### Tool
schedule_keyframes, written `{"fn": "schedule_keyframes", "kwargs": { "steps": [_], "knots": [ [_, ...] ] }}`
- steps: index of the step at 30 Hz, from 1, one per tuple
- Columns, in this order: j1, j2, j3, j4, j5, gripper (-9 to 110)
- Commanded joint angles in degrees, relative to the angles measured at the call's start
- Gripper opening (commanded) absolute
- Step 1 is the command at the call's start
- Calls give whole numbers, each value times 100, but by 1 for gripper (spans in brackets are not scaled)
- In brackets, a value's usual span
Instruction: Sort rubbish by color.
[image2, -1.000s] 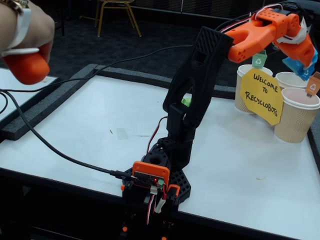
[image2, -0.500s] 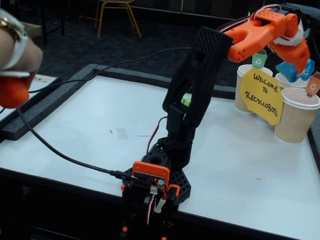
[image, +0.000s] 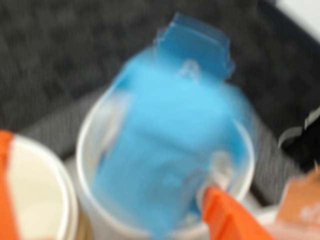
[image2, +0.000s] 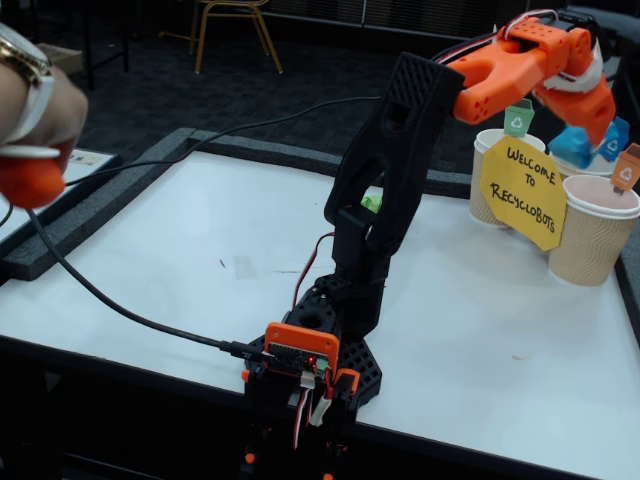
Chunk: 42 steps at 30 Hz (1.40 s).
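1. A second ago the gripper (image2: 590, 128) hung above the cups with the blue lump (image2: 572, 145) dangling below its fingers; now it has come down, and the lump sits right at the mouth of the middle cup (image2: 561, 168).
2. The wrist view, badly blurred, shows the blue lump (image: 165, 165) filling most of the white cup (image: 90, 155), with a blue tag (image: 197, 40) at its far rim. One orange finger (image: 225, 215) reaches over the near rim.
3. Whether the fingers are clamped on the lump or have let go, I cannot tell; the blur and the angle hide the gap.
4. If it is inside, the blue piece looks sorted to its matching cup.
5. A green lump (image2: 372, 202) lies on the table (image2: 180, 260) behind the arm's black upright, not yet picked up.
6. At the left edge of the fixed view a person's hand (image2: 45, 110) holds something orange (image2: 30, 180), well away from the cups.
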Motion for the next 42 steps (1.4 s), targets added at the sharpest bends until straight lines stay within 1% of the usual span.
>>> {"fn": "schedule_keyframes", "kwargs": {
  "steps": [1,6,10,12,15,19,22,24,25,26,33,42],
  "knots": [
    [-114,299,-202,-308,97,26],
    [-114,281,-176,-1292,105,26],
    [-114,290,-149,-1397,105,26],
    [-114,308,-176,-1169,105,26],
    [-167,378,-536,-211,105,22],
    [-369,800,-817,1037,105,16],
    [-554,1213,-835,1626,105,10],
    [-677,1459,-835,1942,105,4],
    [-729,1564,-835,2065,105,1],
    [-773,1670,-835,2180,105,0],
    [-853,2496,-668,2602,105,0],
    [-483,3287,-475,2628,97,0]
  ]
}}
